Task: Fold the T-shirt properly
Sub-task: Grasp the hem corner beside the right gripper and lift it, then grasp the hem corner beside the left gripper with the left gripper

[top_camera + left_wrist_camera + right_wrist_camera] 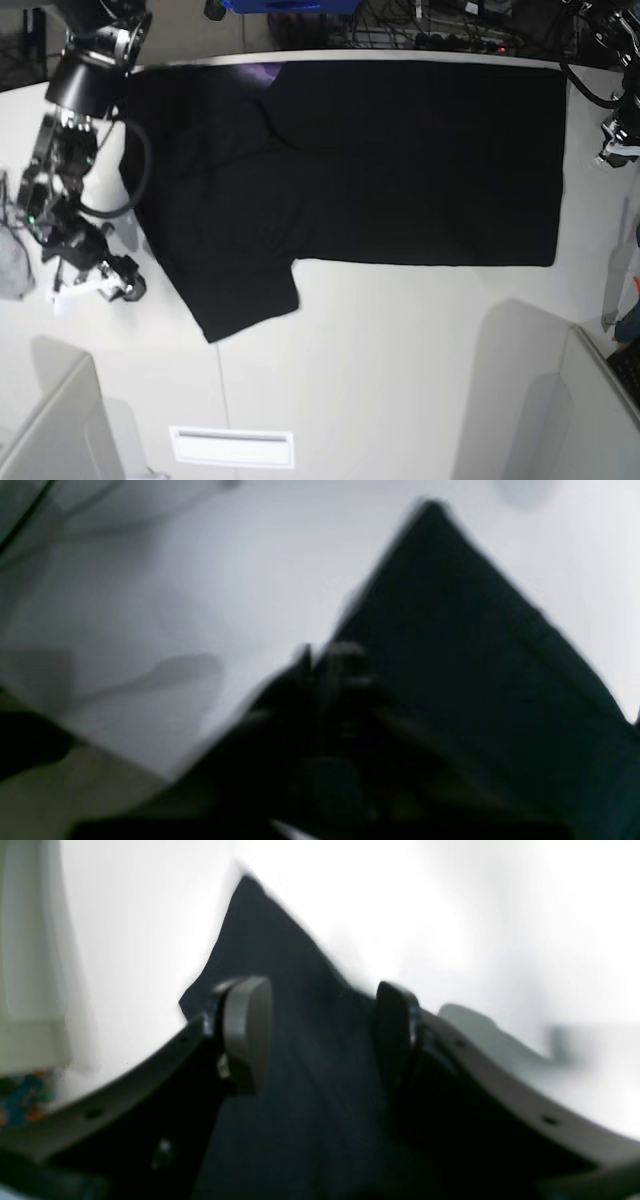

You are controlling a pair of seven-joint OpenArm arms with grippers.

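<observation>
Lying spread flat on the far half of a white table [400, 350]: the T-shirt [400, 150], sleeve reaching nearward. Holding right gripper [320, 1035] fingers apart over black fabric. Blurring the left gripper [327, 670] beyond telling. Showing cables [430, 30] tangling beyond the far edge, grey partitions [50, 420] standing near.
</observation>
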